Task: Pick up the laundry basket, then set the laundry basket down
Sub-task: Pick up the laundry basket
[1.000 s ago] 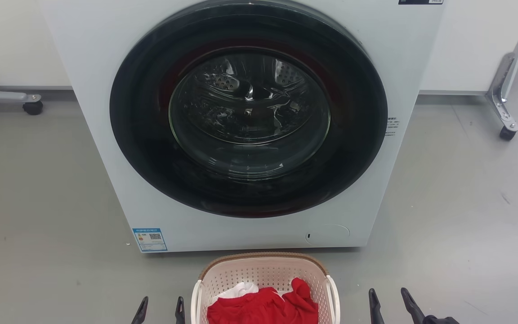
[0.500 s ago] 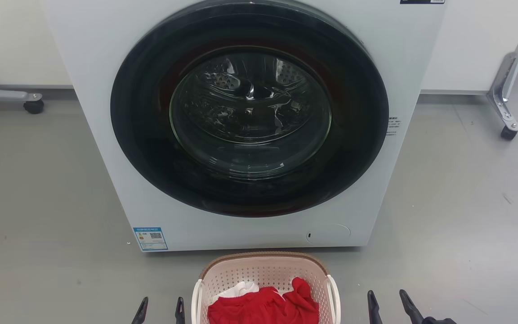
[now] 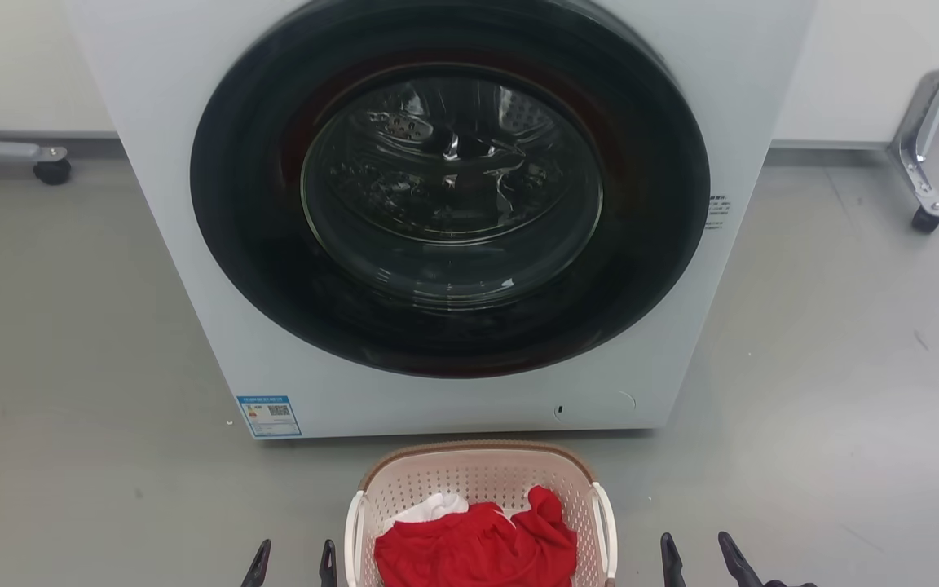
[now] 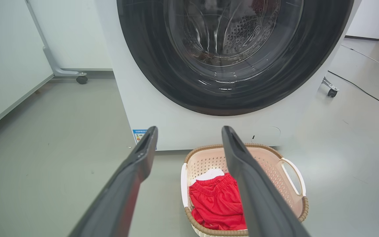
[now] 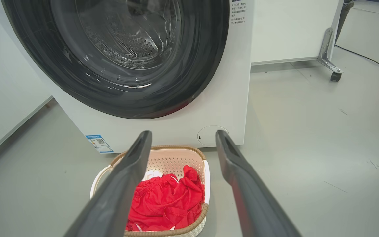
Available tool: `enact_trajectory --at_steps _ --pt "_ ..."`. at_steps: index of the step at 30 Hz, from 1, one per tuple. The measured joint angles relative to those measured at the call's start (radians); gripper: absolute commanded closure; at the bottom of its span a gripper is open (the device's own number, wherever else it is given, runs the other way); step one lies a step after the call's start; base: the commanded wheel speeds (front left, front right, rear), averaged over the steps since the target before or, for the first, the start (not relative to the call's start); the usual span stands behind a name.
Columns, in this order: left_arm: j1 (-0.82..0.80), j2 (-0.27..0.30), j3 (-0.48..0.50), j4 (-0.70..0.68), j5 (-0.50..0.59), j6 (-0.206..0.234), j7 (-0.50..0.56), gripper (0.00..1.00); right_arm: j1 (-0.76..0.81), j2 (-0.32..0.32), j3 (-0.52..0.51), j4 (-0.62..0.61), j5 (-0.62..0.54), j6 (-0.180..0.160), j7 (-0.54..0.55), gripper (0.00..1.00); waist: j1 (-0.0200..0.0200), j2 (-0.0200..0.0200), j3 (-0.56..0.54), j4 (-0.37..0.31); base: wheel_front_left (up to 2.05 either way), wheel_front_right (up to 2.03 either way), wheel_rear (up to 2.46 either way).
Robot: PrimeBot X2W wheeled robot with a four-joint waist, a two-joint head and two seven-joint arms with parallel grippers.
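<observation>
Two pincers flank the laundry basket (image 3: 478, 477) on the grey floor (image 3: 70, 342), and neither has a grip on anything. The left pincer (image 3: 292, 564) sits just beside the basket's left handle (image 3: 353, 530), fingers parted, nothing between them. The right pincer (image 3: 699, 559) stands a touch further out from the right handle (image 3: 605, 522), spread about as wide and just as empty. Inside the basket, a red garment (image 3: 478, 550) is heaped over a scrap of white cloth (image 3: 435, 507). Straight ahead, close behind the basket's brown rim, stands the white washer (image 3: 437, 408), its dark round door (image 3: 449, 196) shut and a blue label (image 3: 269, 416) at its lower left corner. A wheeled metal leg (image 3: 922, 204) stands well off to the right by the wall.
</observation>
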Motion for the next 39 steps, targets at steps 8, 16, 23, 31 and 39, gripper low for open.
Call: enact_trajectory --at_steps 8,16,23,31,39 --pt "-0.010 0.000 -0.002 -0.001 0.000 0.000 0.000 0.00 -0.020 0.000 0.000 -0.008 0.001 0.000 0.000 0.00 0.0000 0.0000 0.065 -0.002 0.00 0.00 0.00" --pt "-0.091 -0.002 -0.020 -0.013 0.000 0.000 0.000 0.00 -0.092 0.000 -0.008 -0.019 -0.010 0.009 0.000 0.00 0.0001 0.0000 0.153 -0.004 0.00 0.00 0.00" --pt "-0.155 -0.005 -0.022 -0.019 0.000 0.000 0.000 0.00 -0.161 -0.001 -0.020 -0.028 -0.021 0.019 0.000 0.00 0.0002 0.0001 0.244 -0.008 0.00 0.00 0.00" --pt "-0.249 -0.007 0.000 -0.009 0.000 0.000 0.000 0.00 -0.252 -0.001 -0.037 -0.019 -0.036 0.035 0.000 0.00 0.0002 0.0001 0.357 -0.015 0.00 0.00 0.00" --pt "-0.371 -0.011 0.011 0.029 -0.003 0.000 0.000 0.00 -0.365 -0.004 -0.066 0.021 -0.044 0.047 0.000 0.00 0.0003 0.0002 0.474 -0.019 0.00 0.00 0.00"
